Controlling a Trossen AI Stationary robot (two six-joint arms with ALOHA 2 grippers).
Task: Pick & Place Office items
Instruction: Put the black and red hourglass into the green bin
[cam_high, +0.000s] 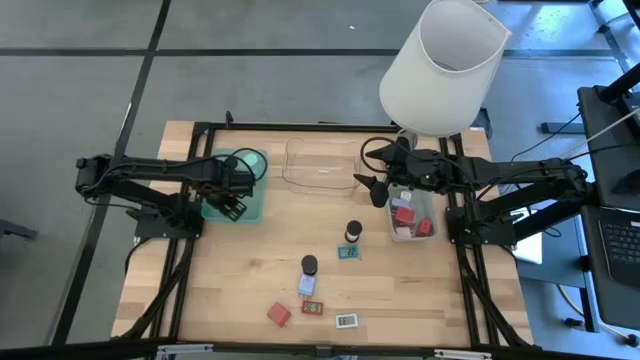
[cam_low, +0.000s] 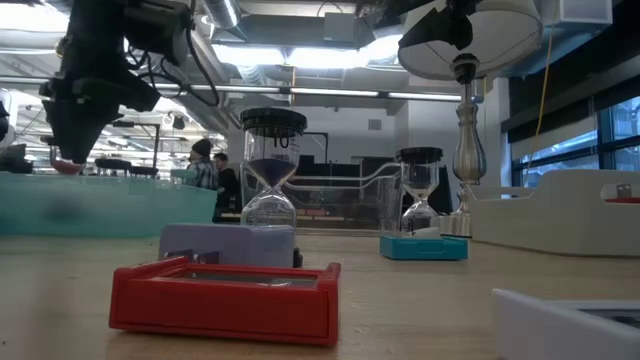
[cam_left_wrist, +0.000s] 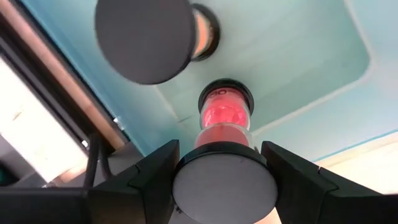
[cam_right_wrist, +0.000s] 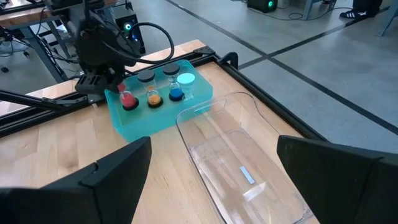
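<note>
Wooden table (cam_high: 250, 290), left gripper (cam_high: 232, 207) clamped on red hourglass (cam_left_wrist: 222, 118) over green tray (cam_high: 250, 205).

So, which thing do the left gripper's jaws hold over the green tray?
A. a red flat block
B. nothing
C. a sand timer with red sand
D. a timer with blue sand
C: the left wrist view shows the left gripper closed on the red sand timer above the green tray.
</note>
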